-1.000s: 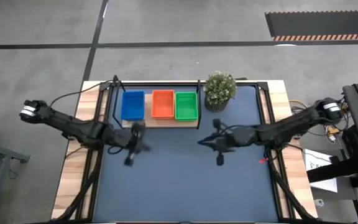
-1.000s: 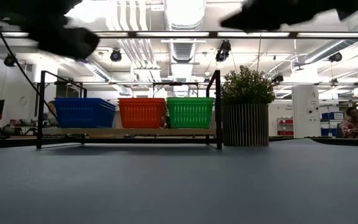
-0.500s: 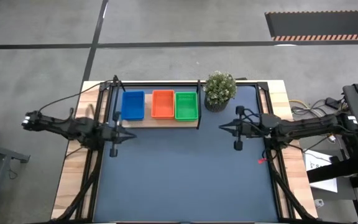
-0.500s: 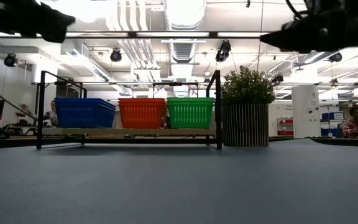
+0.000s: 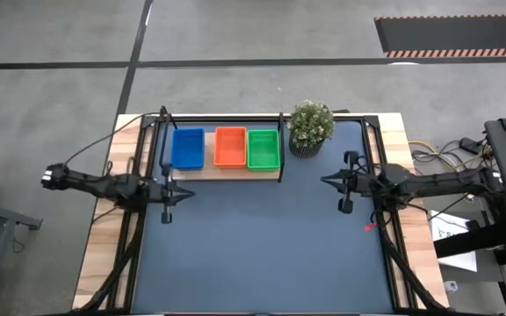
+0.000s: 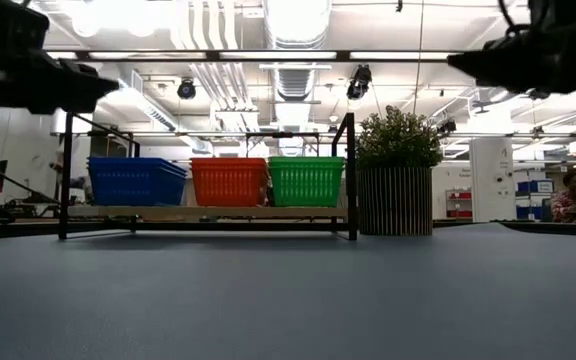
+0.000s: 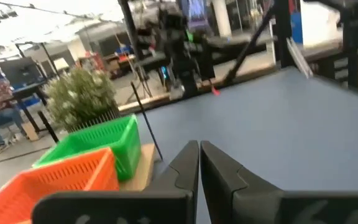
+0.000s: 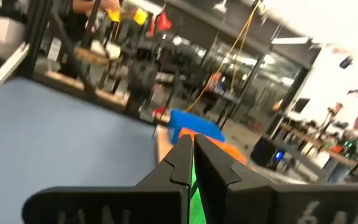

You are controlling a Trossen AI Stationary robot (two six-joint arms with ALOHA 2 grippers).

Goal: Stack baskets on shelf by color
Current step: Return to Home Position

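As the two arms draw apart, the baskets sit sorted by colour on the shelf.
Since a second ago the left gripper has pulled back a little further towards the desk's left edge and the right gripper to its right edge, each with its fingers pressed together on nothing, while the blue baskets, orange baskets and green baskets have not shifted, standing side by side on the shelf along the desk's back edge, the potted plant just beside it towards the back right corner. Behind, a workshop runs under bright ceiling lights, with a seated person far off. How many baskets each pile holds I cannot tell, and from table height both arms are cut off at the top.
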